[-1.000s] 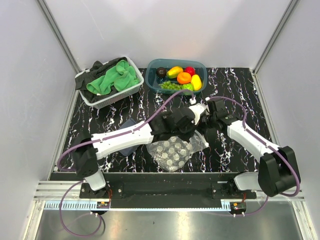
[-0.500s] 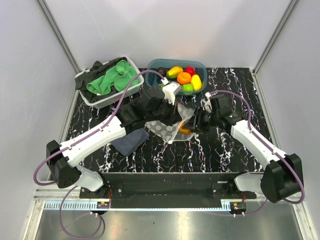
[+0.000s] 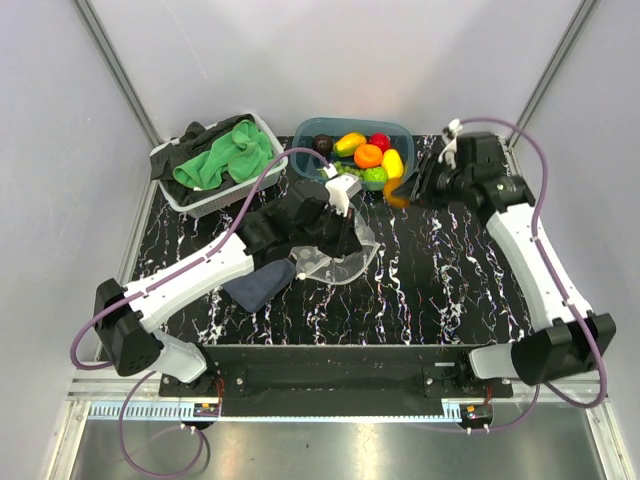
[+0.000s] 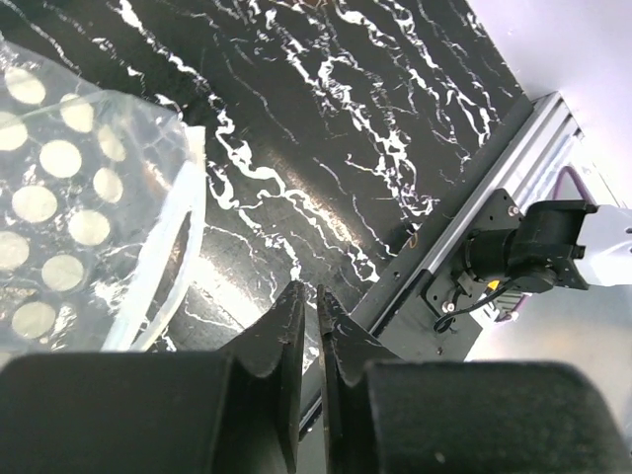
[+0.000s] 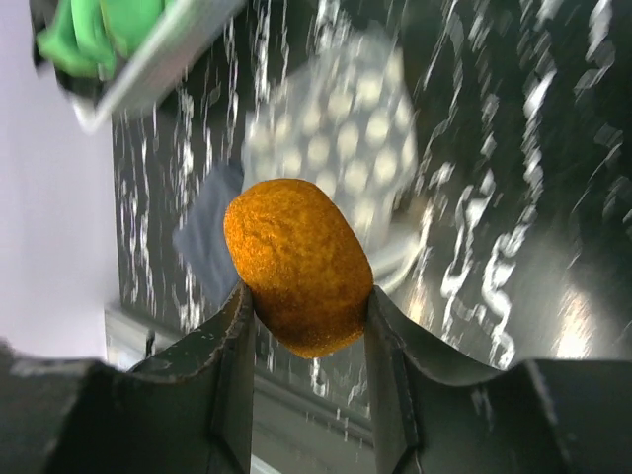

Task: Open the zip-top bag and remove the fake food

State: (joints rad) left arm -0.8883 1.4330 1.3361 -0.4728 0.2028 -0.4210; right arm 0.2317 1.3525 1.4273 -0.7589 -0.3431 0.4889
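The zip-top bag, clear with white dots, lies at mid-table under my left gripper. In the left wrist view the bag lies to the left, and its edge runs under the nearly closed left gripper. My right gripper is shut on an orange fake food piece and holds it in the air beside the teal tub. In the right wrist view the orange piece sits between the fingers of the right gripper, with the bag far below.
The teal tub at the back holds several fake fruits, among them an orange one and a yellow one. A white basket with a green cloth stands back left. A blue-grey cloth lies beside the bag.
My right gripper has pulled the orange piece out of the bag and carried it back and right toward the tub. The left gripper has risen off the bag, which now lies on the table.
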